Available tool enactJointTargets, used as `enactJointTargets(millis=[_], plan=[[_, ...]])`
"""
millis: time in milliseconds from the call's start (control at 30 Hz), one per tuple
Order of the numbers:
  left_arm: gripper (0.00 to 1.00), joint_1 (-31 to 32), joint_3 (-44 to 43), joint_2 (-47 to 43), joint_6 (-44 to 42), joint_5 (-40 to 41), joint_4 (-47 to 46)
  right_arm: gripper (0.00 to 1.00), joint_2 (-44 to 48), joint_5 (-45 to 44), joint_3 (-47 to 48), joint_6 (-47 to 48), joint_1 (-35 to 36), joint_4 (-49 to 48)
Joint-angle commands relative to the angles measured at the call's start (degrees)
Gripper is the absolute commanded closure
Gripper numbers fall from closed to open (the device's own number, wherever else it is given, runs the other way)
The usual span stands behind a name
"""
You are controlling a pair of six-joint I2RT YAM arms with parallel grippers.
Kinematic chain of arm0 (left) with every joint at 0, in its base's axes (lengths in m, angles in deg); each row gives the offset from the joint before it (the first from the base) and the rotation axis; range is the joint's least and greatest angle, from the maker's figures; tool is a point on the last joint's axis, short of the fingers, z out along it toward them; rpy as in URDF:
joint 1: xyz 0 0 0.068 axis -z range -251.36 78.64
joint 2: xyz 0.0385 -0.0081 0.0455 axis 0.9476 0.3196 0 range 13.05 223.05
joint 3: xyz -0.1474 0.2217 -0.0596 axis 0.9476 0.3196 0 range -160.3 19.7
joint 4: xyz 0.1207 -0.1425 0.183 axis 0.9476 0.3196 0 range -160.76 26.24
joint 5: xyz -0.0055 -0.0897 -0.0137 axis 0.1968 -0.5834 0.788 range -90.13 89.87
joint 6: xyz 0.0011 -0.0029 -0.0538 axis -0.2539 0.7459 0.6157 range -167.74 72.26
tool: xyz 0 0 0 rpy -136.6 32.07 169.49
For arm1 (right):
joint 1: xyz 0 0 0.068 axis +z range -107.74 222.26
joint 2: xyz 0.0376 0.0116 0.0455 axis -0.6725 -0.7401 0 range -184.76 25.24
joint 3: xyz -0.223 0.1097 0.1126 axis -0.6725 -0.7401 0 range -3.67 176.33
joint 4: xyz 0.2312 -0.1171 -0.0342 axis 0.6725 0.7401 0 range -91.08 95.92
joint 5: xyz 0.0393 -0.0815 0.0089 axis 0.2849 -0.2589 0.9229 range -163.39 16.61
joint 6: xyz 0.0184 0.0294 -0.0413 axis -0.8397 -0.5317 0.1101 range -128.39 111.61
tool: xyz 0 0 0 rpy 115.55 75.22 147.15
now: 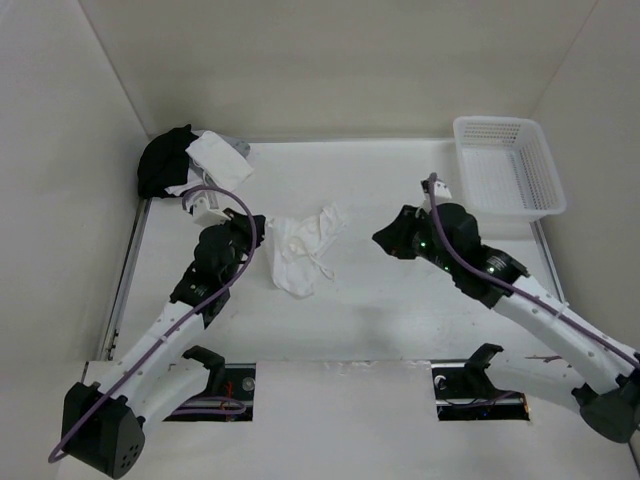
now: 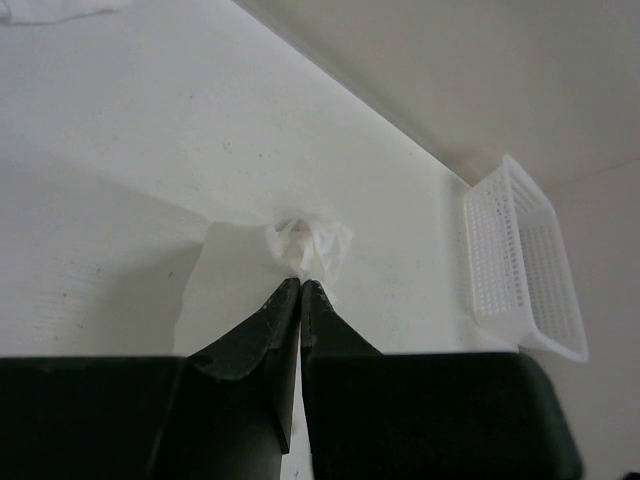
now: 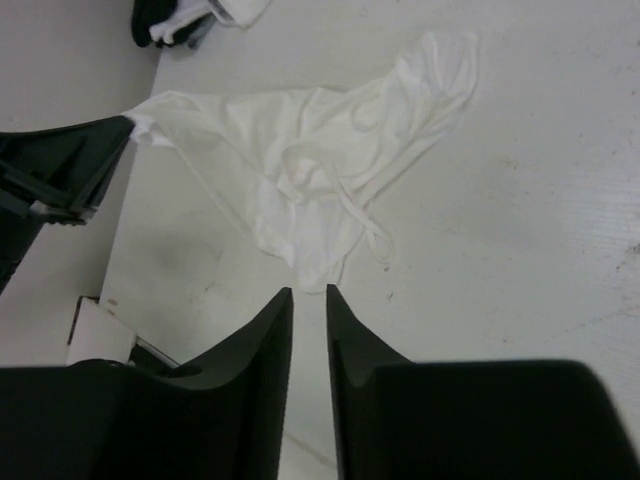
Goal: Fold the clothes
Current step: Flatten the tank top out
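Your left gripper pinches an edge of the thin white fabric tank top, crumpled on the white tabletop between pale walls; your right gripper hangs slightly parted, empty.

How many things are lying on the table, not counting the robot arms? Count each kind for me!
thin white fabric tank top: 1
heap of black and white garments: 1
white plastic mesh basket: 1
Total: 3
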Motion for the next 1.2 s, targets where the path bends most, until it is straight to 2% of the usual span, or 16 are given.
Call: enactJointTargets(millis=[0,100,267,333,433,500,633,667,700,733,800,900,967,1033,1067,1167], plan=[[0.99,-0.37,1.75,0.05,-0.33,-0.24,-0.47,0.64,-12.22,1.91,-4.41,-1.26,3.64,-7.55],[0.99,-0.72,2.02,-0.3,-0.07,-0.68,-0.3,0.53,-22.08,2.89,-5.48,-1.97,4.79,-19.08],[0.99,-0.29,2.37,-0.13,0.02,-0.77,-0.3,0.37,-41.57,2.1,1.7,-1.62,2.43,-34.9],[0.99,-0.02,2.99,0.49,0.11,-0.77,-0.3,0.31,-45.82,1.57,3.91,-2.49,1.02,-36.59],[0.99,0.07,3.86,1.28,0.28,-1.03,-0.73,0.3,-52.05,0.87,8.74,-3.9,-0.65,-36.78],[0.99,0.07,4.04,1.9,0.46,-1.29,-0.73,0.34,-54.88,0.69,11.47,-5.13,-1.53,-36.25],[0.99,-0.2,4.31,1.63,0.72,-2.0,-0.56,0.5,-58.93,-0.19,16.93,-7.07,-4.08,-33.88],[0.99,-0.2,4.31,1.37,0.72,-2.0,-0.38,0.7,-59.98,-0.45,18.85,-7.24,-5.04,-32.74],[0.99,-0.2,4.31,1.28,0.72,-2.0,-0.38,0.79,-59.9,-0.8,19.13,-7.16,-5.22,-32.56],[0.99,-0.2,4.05,1.11,0.55,-2.0,-0.3,0.9,-58.59,-0.98,18.61,-7.16,-5.57,-32.73],[0.99,-0.37,3.43,0.32,0.28,-1.74,-0.12,0.97,-53.34,-2.02,15.55,-5.24,-5.4,-35.09],[0.99,-0.9,1.23,-1.44,0.02,-1.21,-0.03,0.99,-42.62,-4.66,11.23,-0.84,-4.44,-34.32],[0.99,-0.72,-1.48,-3.89,-0.59,-0.24,-0.03,0.99,-31.12,-6.77,7.72,3.9,-1.37,-30.64],[0.99,-0.02,-3.59,-6.53,-1.91,1.33,0.05,0.99,-21.8,-8.96,6.39,7.15,1.53,-25.9],[0.99,0.33,-4.3,-8.19,-2.78,2.13,0.23,0.99,-13.66,-12.37,6.21,9.95,4.41,-20.57],[0.99,0.6,-5.53,-12.32,-3.93,4.41,1.63,0.97,-1.33,-19.14,7.26,12.87,9.26,-12.55]])
